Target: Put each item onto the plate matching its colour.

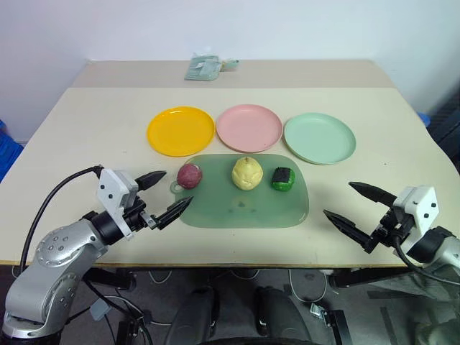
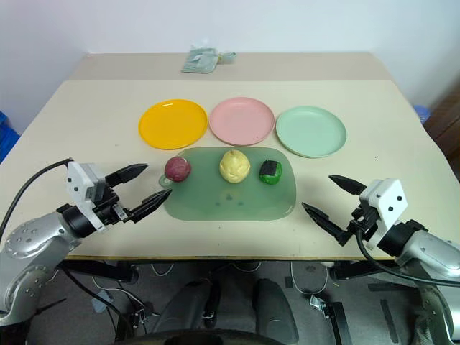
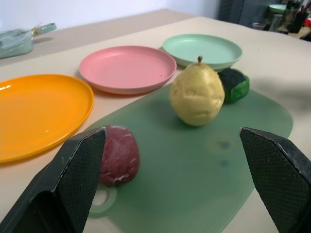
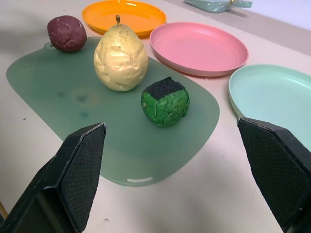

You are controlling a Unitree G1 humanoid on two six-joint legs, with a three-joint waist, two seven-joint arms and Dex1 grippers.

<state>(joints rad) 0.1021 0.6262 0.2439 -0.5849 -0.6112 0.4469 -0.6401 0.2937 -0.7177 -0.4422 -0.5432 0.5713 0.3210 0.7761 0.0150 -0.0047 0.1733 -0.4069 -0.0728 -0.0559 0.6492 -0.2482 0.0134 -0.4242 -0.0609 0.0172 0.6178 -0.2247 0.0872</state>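
While all three plates sit bare in a row at the back of the bench (image 1: pixel 86 115), the toy foods wait on the green mat (image 1: pixel 244 212) just in front, none sorted yet. The red ball (image 1: pixel 190 175) lies at the mat's left end nr its handle hole, the yellow pear (image 1: pixel 246 173) stands upright mid-mat, stem up, and the green chunk (image 1: pixel 283 179) rests at the right end. Left gripper (image 1: pixel 164 192) hovers off the mat's left edge w/ jaws spread wide, holding nothing; right gripper (image 1: pixel 350 203) hangs off the right edge, jaws likewise wide and empty. Behind, L to R: orange plate (image 1: pixel 181 131), pink plate (image 1: pixel 249 127), mint plate (image 1: pixel 320 137), each shallow w/ a low rim. All three items look light, probably hollow or foam-like. The ball, rounded and matte, may roll if nudged, so a pinch across its widest part seems best. The pear is lumpy and top-narrow; gripping its fat lower body should be steadier than the neck. The chunk has a rough skin and one flat dark face, likely the easiest to hold, taken across its sides. By colour, ball would go to pink, pear to orange, chunk to mint. A small packet (image 1: pixel 203 67) lies at the far edge, apart from the rest.
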